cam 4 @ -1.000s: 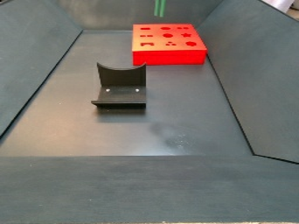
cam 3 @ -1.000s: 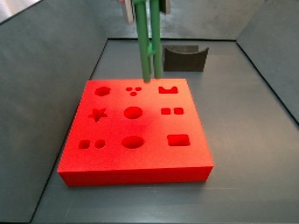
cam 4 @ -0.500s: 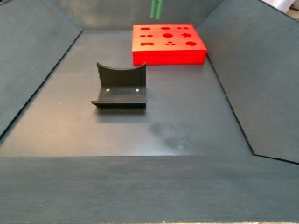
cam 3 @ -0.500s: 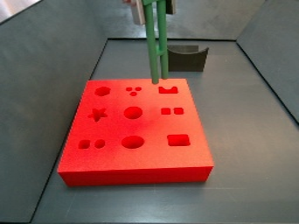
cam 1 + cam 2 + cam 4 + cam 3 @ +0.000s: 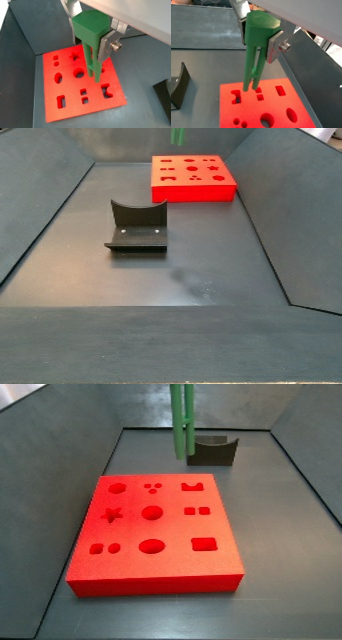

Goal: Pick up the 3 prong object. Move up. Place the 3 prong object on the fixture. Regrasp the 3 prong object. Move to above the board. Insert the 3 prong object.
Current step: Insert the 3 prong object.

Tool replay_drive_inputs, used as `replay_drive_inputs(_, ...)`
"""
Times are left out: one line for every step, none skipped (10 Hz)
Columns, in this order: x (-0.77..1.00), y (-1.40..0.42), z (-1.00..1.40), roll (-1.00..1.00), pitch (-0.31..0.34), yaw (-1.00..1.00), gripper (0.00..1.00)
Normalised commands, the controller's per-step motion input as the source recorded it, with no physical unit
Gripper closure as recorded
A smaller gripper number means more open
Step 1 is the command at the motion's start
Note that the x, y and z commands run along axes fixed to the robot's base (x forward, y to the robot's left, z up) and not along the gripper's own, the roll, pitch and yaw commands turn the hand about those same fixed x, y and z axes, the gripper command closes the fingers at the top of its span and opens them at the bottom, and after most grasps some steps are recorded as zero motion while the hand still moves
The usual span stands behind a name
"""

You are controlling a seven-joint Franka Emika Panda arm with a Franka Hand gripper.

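Observation:
My gripper (image 5: 90, 33) is shut on the head of the bright green 3 prong object (image 5: 89, 30), which also shows in a wrist view (image 5: 258, 32). Its prongs point down and hang well above the red board (image 5: 67, 102). In a side view the prongs (image 5: 181, 424) hang over the board's (image 5: 154, 534) far edge, in front of the dark fixture (image 5: 211, 451); the gripper is above the top of that view. In a side view only a green tip (image 5: 179, 138) shows above the board (image 5: 194, 178), and the fixture (image 5: 136, 226) stands nearer.
Grey sloping walls (image 5: 54, 444) surround the dark floor (image 5: 174, 268). The board has a star, circles, squares and three small dots (image 5: 152, 487) cut into it. The fixture also shows at the edge of a wrist view (image 5: 178, 85).
The green object has shifted to the right along the board's far edge and then risen; the gripper has left the top of the side view.

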Motion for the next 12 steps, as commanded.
replay_drive_inputs(-0.11, 0.27, -0.31, 0.14, 0.0, 0.77, 1.0)
replay_drive_inputs(-0.08, 0.17, -0.44, 0.13, -0.033, 0.92, 1.0)
replay_drive_inputs(-0.08, 0.07, -0.52, 0.13, -0.06, 1.0, 1.0)
replay_drive_inputs(-0.1, 0.07, -0.55, 0.13, -0.074, 1.0, 1.0)
replay_drive_inputs(-0.1, 0.0, -0.16, 0.01, -0.073, 0.46, 1.0)
replay_drive_inputs(0.0, 0.0, 0.0, 0.0, -0.024, 0.01, 1.0)
replay_drive_inputs(0.0, 0.0, -0.03, -0.01, 0.0, 0.0, 1.0)
replay_drive_inputs(-0.15, 0.0, -0.09, 0.0, 0.0, 0.23, 1.0)
replay_drive_inputs(-0.45, 0.09, -0.1, 0.07, -0.006, 0.62, 1.0)
replay_drive_inputs(-0.44, 0.05, -0.07, 0.08, -0.02, 0.7, 1.0)
replay_drive_inputs(0.0, 0.0, 0.0, 0.0, -0.033, 0.34, 1.0)
replay_drive_inputs(0.0, -0.03, 0.0, 0.0, -0.016, 0.07, 1.0)
